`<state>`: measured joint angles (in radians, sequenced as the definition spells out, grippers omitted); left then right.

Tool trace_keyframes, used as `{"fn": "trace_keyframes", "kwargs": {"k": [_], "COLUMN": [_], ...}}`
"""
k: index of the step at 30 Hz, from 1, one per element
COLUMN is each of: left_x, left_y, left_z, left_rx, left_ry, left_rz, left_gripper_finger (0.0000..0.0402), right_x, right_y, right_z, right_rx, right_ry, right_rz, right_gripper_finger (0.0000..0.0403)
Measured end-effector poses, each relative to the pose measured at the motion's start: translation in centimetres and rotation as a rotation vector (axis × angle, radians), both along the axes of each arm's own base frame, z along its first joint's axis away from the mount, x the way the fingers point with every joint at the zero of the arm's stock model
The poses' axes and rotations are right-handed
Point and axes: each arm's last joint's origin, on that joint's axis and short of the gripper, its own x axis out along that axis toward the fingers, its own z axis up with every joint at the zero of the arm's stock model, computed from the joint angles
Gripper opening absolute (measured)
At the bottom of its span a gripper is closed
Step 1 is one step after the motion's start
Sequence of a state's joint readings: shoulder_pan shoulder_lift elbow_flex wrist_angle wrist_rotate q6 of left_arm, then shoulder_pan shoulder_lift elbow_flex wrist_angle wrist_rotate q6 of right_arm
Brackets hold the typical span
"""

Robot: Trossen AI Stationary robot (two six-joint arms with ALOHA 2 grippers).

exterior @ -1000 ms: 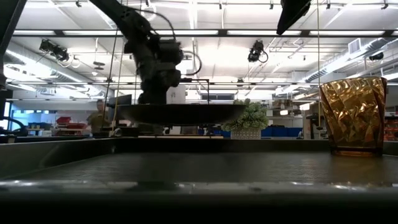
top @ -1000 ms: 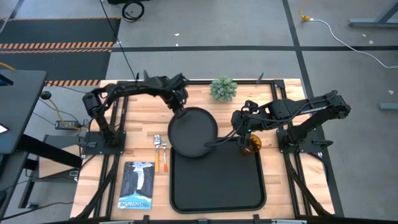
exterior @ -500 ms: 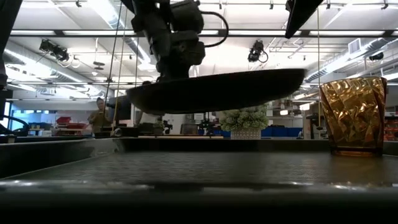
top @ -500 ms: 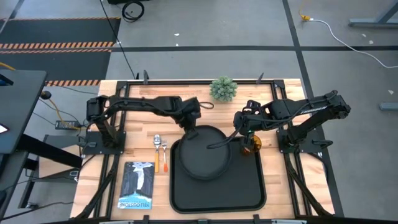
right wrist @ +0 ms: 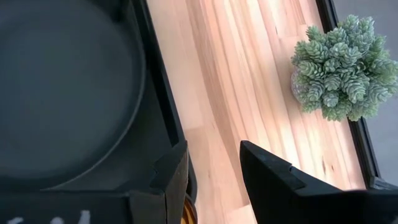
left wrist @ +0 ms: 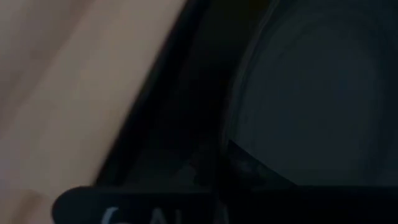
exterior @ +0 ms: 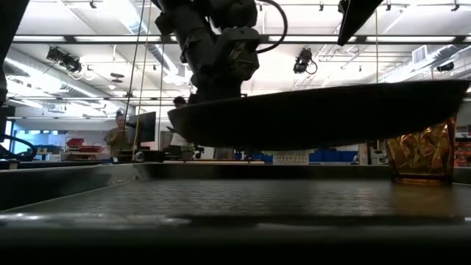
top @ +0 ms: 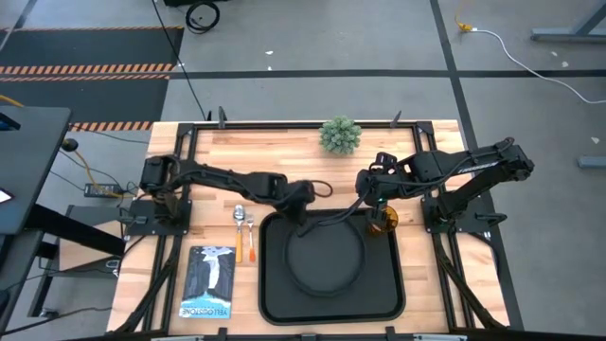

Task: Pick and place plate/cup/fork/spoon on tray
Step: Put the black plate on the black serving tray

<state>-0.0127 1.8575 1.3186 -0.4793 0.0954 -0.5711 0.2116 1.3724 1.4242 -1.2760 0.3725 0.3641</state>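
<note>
The round black plate [top: 327,256] hangs over the middle of the black tray [top: 390,303], held by my left gripper [top: 303,210], which is shut on its rim. In the low view the plate [exterior: 324,114] floats above the tray floor [exterior: 235,199]. The amber cup [top: 383,220] stands in the tray's far right corner, partly behind the plate in the low view [exterior: 416,151]. My right gripper [right wrist: 211,168] is open well above the cup and touches nothing. The fork [top: 252,230] and spoon [top: 239,216] lie on the wood left of the tray. My left gripper pinches the plate's rim [left wrist: 233,146] on its far-left side between its two fingers. The fingers come from above, slanting in from the table's left. The plate is lifted clear of the tray floor and slightly tilted [exterior: 324,114].
A small green potted plant [top: 340,135] stands at the table's far edge. A dark booklet [top: 208,281] lies at the near left, below the fork and spoon. Bare wood shows left and right of the tray.
My left gripper has carried the plate from the tray's far left corner toward the near and right, to over the tray's middle. The plate has stayed in the hold, clear of the tray, and has tilted a little.
</note>
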Motion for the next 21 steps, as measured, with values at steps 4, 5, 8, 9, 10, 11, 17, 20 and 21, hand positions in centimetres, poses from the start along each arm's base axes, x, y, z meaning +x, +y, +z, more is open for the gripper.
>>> {"fn": "trace_keyframes", "kwargs": {"k": [4,5,8,9,10,11,17,20,21], "left_x": [0.5,0.7,0.8,1.0,1.2,1.2,1.7,1.6,1.7], "left_y": [-1.1,-1.3,-1.6,-1.8,-1.9,-2.0,-2.5,-2.5,-2.4], "left_z": [-0.4,-0.5,-0.7,-1.0,-1.2,-1.4,-2.3,-2.5,-2.6], "left_rx": [0.004,0.006,0.014,0.013,0.007,0.008,0.013,0.021,0.022], "left_ry": [-0.023,-0.041,-0.038,-0.046,-0.056,-0.047,-0.056,-0.039,-0.042], "left_rz": [-0.002,-0.002,-0.001,-0.001,0.006,0.007,-0.009,-0.008,-0.007], "left_gripper_finger": [0.0016,0.0016,0.0017,0.0017,0.0017,0.0017,0.0018,0.0018,0.0018], "right_x": [0.0,0.1,0.1,0.1,0.2,0.2,0.3,0.3,0.3], "right_y": [0.1,0.1,0.1,0.1,0.1,0.1,0.1,0.1,0.1], "right_z": [0.0,0.0,0.0,0.1,0.1,0.1,0.1,0.1,0.1], "right_rx": [0.002,0.002,0.004,0.004,0.005,0.005,0.007,0.007,0.007], "right_ry": [-0.005,-0.007,-0.015,-0.018,-0.019,-0.019,-0.03,-0.034,-0.033], "right_rz": [0.0,0.0,0.0,0.0,0.0,0.0,0.001,0.002,0.002], "right_gripper_finger": [0.0153,0.0153,0.0153,0.0153,0.0153,0.0153,0.0153,0.0153,0.0153]}}
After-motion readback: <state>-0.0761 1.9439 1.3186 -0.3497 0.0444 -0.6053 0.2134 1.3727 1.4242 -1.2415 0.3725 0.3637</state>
